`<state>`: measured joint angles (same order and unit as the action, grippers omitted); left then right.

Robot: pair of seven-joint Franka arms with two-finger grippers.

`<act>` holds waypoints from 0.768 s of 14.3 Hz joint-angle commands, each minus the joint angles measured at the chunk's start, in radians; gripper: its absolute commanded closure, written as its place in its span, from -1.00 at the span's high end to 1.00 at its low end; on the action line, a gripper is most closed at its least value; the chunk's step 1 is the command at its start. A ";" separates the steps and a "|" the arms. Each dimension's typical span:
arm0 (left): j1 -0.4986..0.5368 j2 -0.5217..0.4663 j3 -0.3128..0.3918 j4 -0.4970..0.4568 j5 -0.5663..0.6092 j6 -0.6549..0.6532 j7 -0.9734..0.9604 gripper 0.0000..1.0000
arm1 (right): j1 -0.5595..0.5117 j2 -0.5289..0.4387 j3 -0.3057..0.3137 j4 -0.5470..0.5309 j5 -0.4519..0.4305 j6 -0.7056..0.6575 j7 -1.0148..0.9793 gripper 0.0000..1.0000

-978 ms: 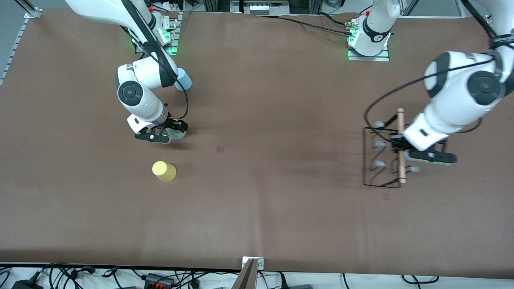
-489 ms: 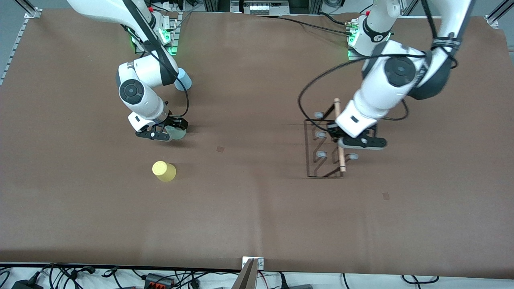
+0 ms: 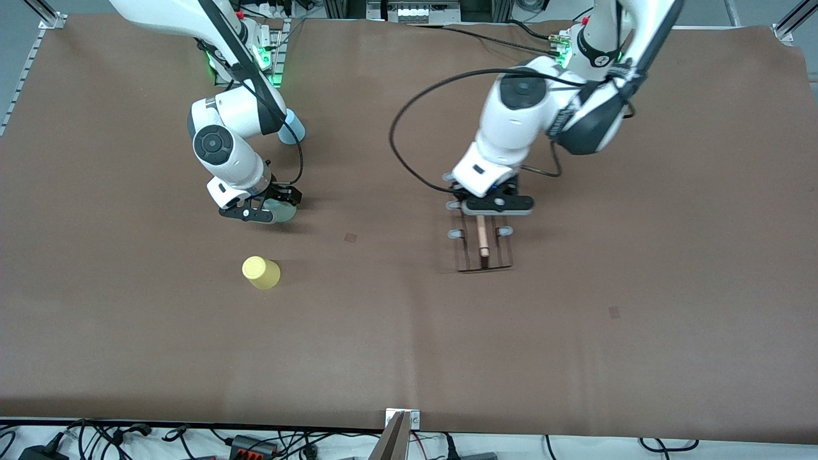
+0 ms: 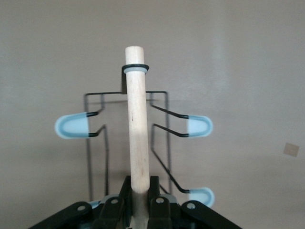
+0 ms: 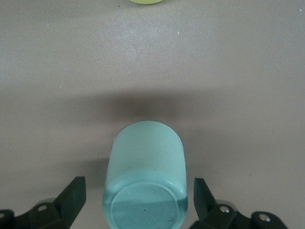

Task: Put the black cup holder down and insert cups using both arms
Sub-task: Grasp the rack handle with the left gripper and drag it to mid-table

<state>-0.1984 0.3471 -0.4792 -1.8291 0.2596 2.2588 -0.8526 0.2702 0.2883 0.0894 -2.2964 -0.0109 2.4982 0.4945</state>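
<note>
Black cup holder [image 3: 480, 246] rides over the brown table [image 3: 409, 332], left gripper [image 3: 489, 206] clamping its rod, while right gripper [image 3: 255, 211] gapes around the mint-green cup [image 5: 147, 176].

We see a black wire rack [image 3: 484, 246] with a pale wooden rod [image 4: 137, 129] and light-blue pegs [image 4: 72, 127]. The cups are mint-green [image 5: 146, 179], yellow [image 3: 261, 272] and light blue [image 3: 294, 126], on our brown table [image 3: 409, 332].

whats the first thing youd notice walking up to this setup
The left gripper is shut on the wooden rod of the black cup holder, over mid-table. The open right gripper straddles the mint-green cup, with the yellow cup nearer the front camera.
</note>
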 commanded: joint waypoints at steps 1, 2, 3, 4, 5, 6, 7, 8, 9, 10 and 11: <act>-0.058 0.067 0.001 0.088 0.082 -0.012 -0.098 -0.98 | 0.001 -0.023 -0.002 -0.032 0.000 0.017 0.010 1.00; -0.076 0.082 0.001 0.105 0.099 -0.010 -0.120 -0.98 | 0.001 -0.023 -0.002 -0.035 0.000 0.019 0.010 1.00; -0.091 0.098 0.001 0.112 0.121 -0.010 -0.141 -0.98 | 0.001 -0.023 -0.002 -0.037 -0.001 0.019 0.009 0.68; -0.099 0.104 0.001 0.113 0.138 -0.009 -0.158 -0.98 | 0.001 -0.023 -0.002 -0.037 -0.001 0.019 0.010 0.33; -0.108 0.115 0.001 0.116 0.156 -0.008 -0.172 -0.98 | 0.001 -0.023 -0.002 -0.037 -0.001 0.019 0.010 0.07; -0.110 0.124 0.001 0.128 0.173 -0.008 -0.178 -0.98 | 0.001 -0.023 -0.002 -0.037 -0.001 0.018 0.009 -0.11; -0.111 0.136 0.001 0.139 0.182 -0.008 -0.181 -0.98 | 0.003 -0.023 -0.002 -0.037 -0.001 0.017 0.009 -0.33; -0.118 0.142 0.001 0.140 0.185 -0.008 -0.181 -0.98 | 0.001 -0.027 -0.002 -0.035 -0.001 0.013 -0.002 -0.48; -0.127 0.145 0.001 0.140 0.190 -0.008 -0.183 -0.98 | -0.002 -0.035 -0.002 -0.035 -0.001 0.010 -0.008 -0.56; -0.128 0.148 0.001 0.140 0.197 -0.008 -0.183 -0.93 | -0.003 -0.050 -0.003 -0.032 -0.001 -0.002 -0.014 -0.60; -0.128 0.148 0.001 0.140 0.197 -0.012 -0.183 -0.72 | -0.005 -0.081 -0.003 -0.028 -0.001 -0.027 -0.027 -0.63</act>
<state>-0.3109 0.4843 -0.4794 -1.7254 0.4249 2.2606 -1.0143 0.2693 0.2746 0.0879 -2.3071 -0.0114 2.4977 0.4918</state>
